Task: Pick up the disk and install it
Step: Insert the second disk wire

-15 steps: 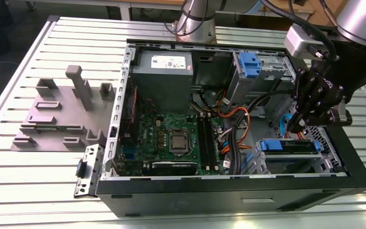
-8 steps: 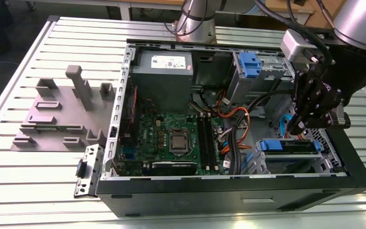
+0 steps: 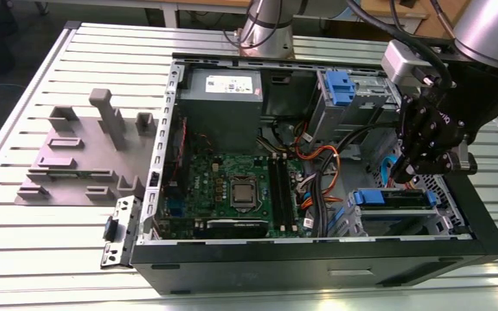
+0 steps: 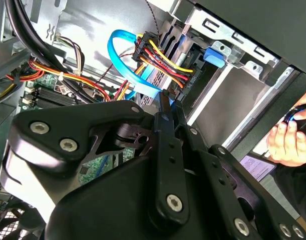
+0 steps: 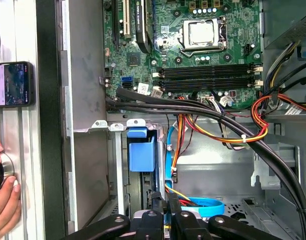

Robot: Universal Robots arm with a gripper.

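The hand (image 3: pixel 426 170) hangs inside the open computer case (image 3: pixel 318 262), at the drive-bay end. In both wrist views its fingers (image 4: pixel 165 107) (image 5: pixel 155 200) are drawn together with nothing between them. Their tips are partly hidden by the hand's own black linkage, so contact with anything below cannot be judged.

Just under and ahead of the hand lies the disk (image 3: pixel 401 198), seated flat in the lower bay. The exterior view shows its blue rail and a dark strip of its body, but the label cannot be seen. The first wrist view shows only its blue end block (image 5: pixel 141 150) in the bay mouth, the rest being cut off by the bay wall and the hand.

Close beside the fingertips curls a flat blue cable (image 4: pixel 117 55) (image 5: pixel 208 207) with a bundle of red, yellow and orange wires (image 4: pixel 158 57).

Farther from the hand is the motherboard (image 5: pixel 193 45), crossed by thick black cables (image 5: pixel 193 107).

Beyond the case wall, both wrist views catch a person's hand (image 4: pixel 288 142) (image 5: pixel 2 200) on the surface, cut off at the frame edge. The first wrist view adds a phone (image 5: pixel 11 83).

Farthest off, the exterior view shows a grey fixture (image 3: pixel 85 155) on the slatted surface (image 3: pixel 24 227).
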